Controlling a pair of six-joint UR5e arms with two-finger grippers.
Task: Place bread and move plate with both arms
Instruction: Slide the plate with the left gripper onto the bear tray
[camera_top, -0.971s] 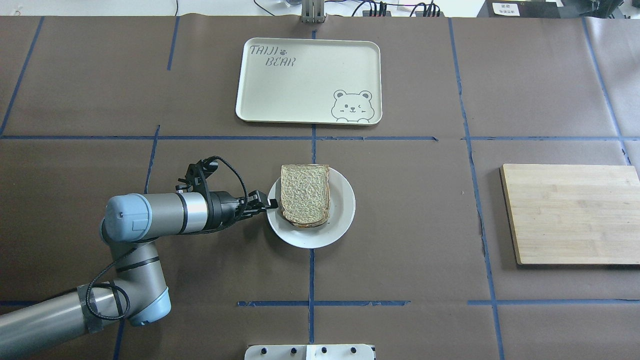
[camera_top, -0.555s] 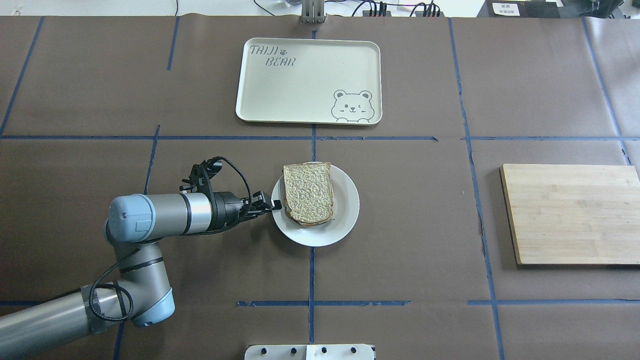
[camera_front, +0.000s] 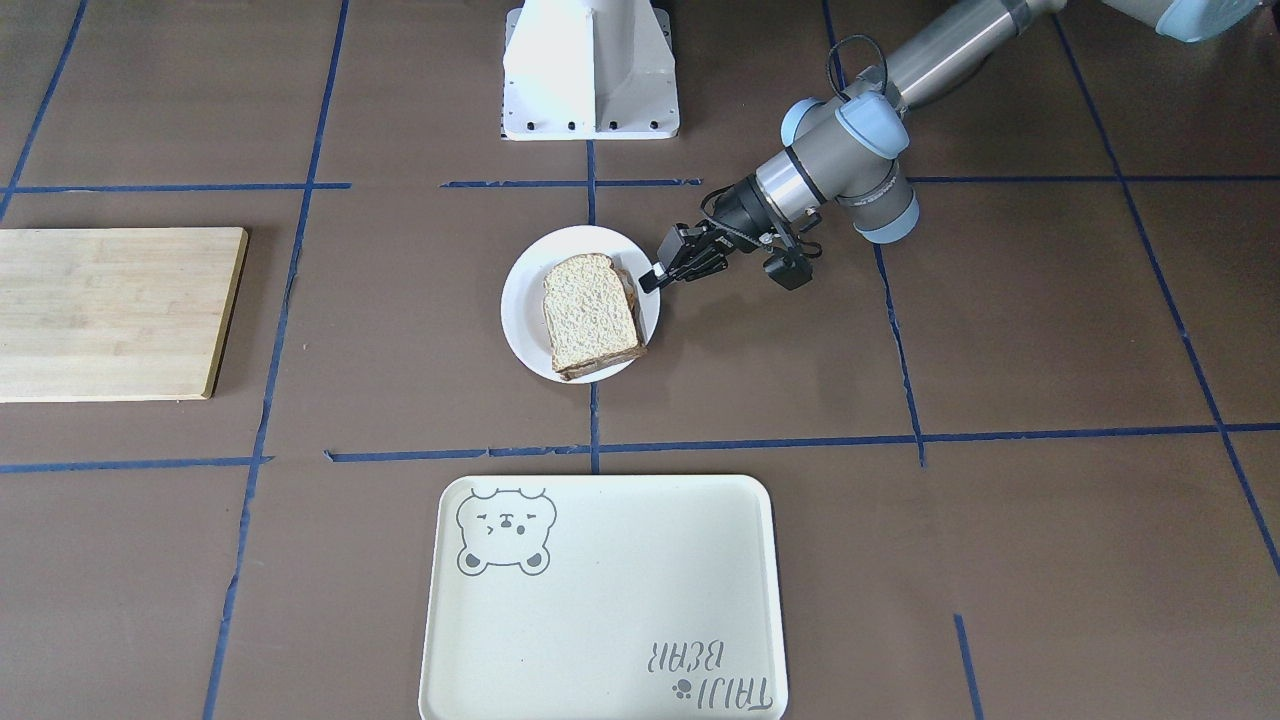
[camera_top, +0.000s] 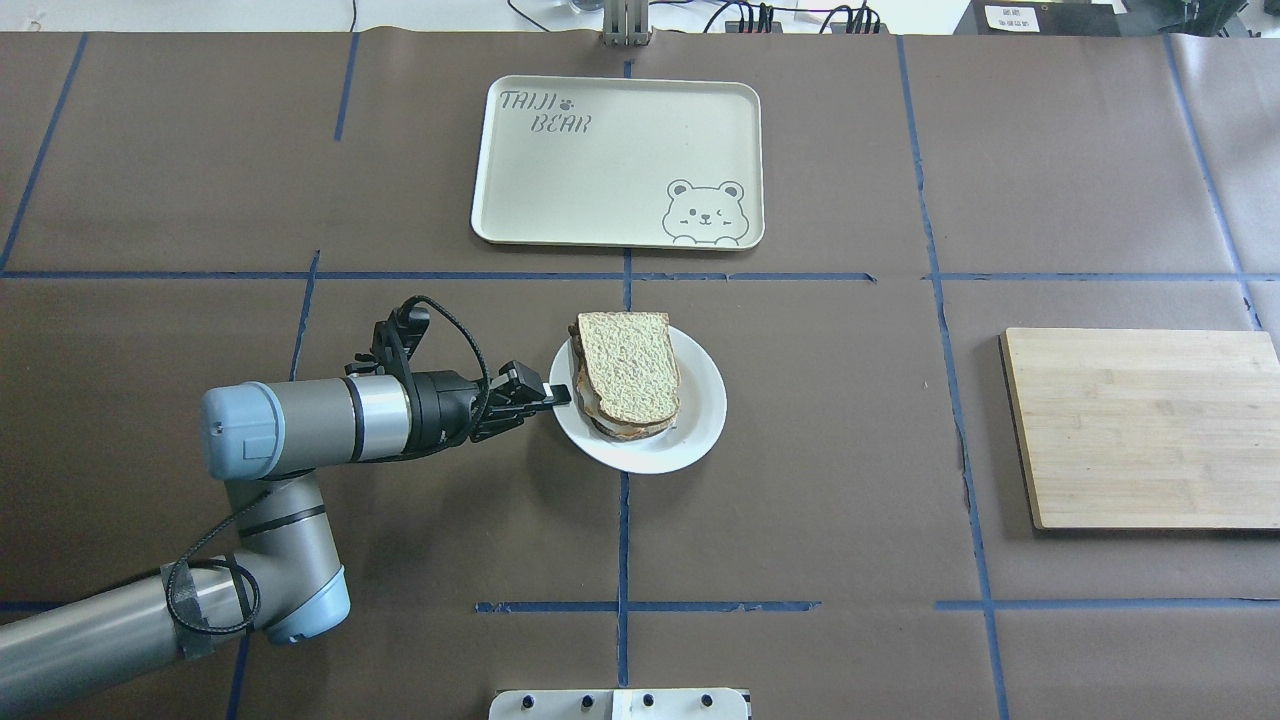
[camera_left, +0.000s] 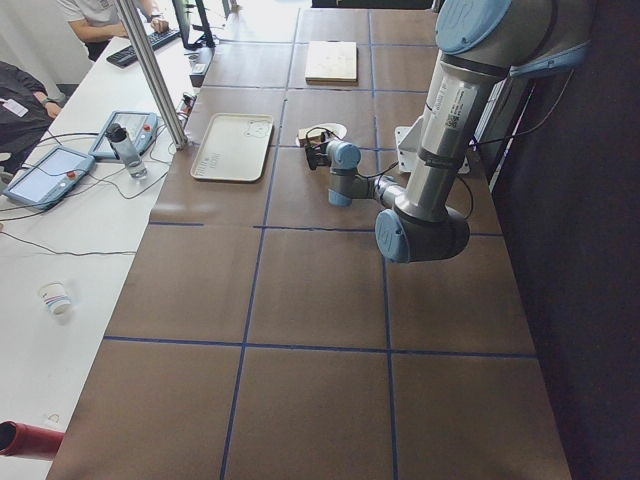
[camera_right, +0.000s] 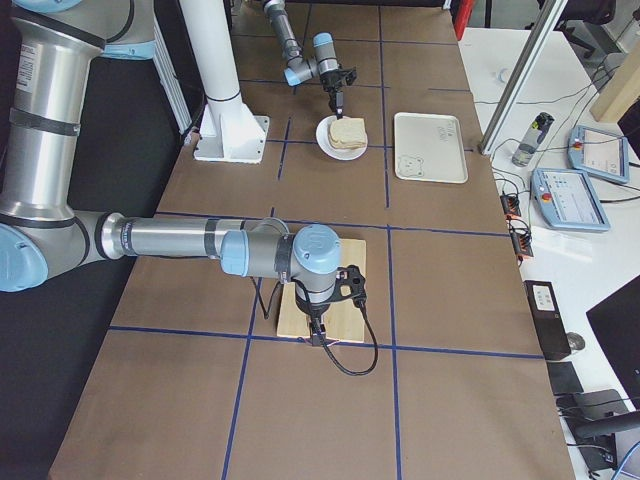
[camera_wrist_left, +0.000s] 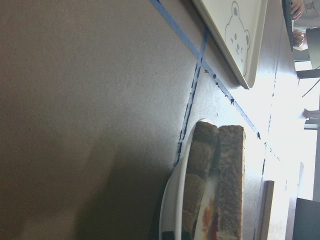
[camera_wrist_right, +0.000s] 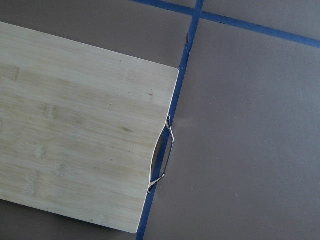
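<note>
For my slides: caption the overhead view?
Left arm's black two-finger gripper grips the rim of the small round white plate carrying a pale tan bread slice.

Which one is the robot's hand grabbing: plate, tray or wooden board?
The round white plate carrying bread: the left hand pinches its rim. The bear tray and wooden board lie away from that hand.

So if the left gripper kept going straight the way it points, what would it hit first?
The left gripper grips the plate by its rim, so straight ahead it would first meet the side of the bread stacked on that plate. Height is hard to judge, so treat this as likely.
</note>
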